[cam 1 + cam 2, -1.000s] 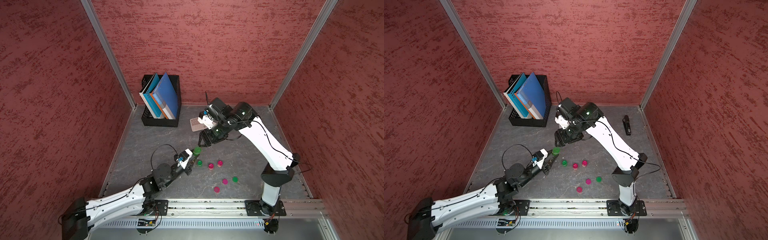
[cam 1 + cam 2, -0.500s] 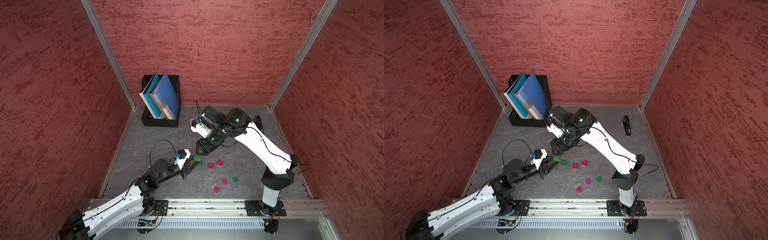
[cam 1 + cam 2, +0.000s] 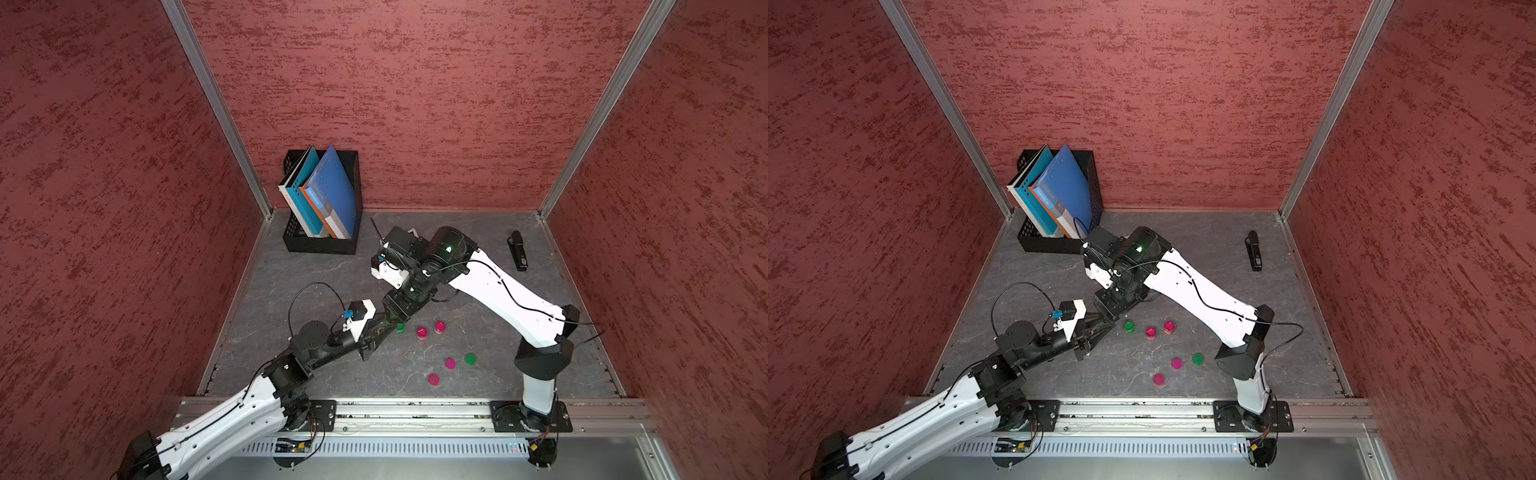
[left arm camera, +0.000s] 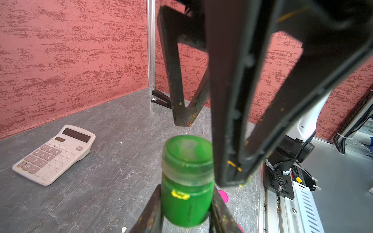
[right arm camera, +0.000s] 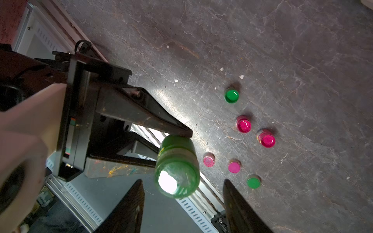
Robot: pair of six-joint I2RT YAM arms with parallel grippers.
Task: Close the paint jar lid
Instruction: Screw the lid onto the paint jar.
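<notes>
A small green paint jar (image 4: 185, 203) with its green lid (image 4: 187, 153) sitting on top is clamped between the jaws of my left gripper (image 4: 186, 201), shut on the jar's body and held above the table. My right gripper (image 5: 182, 181) hangs open over it. One of its fingers stands on each side of the lid (image 5: 176, 177), with gaps on both sides. In both top views the right gripper (image 3: 395, 311) covers the left gripper's tip (image 3: 382, 328) and hides the held jar.
One green jar (image 3: 400, 328) and two pink jars (image 3: 421, 332) stand just right of the grippers. Loose pink and green caps (image 3: 450, 363) lie nearer the front rail. There is a calculator (image 4: 54, 155) behind, a stapler (image 3: 517, 251) at back right and a black file box (image 3: 322, 208) at back left.
The right arm has swung left and down from the back until its gripper is over the jar. The left gripper has shifted slightly with the jar in it.
</notes>
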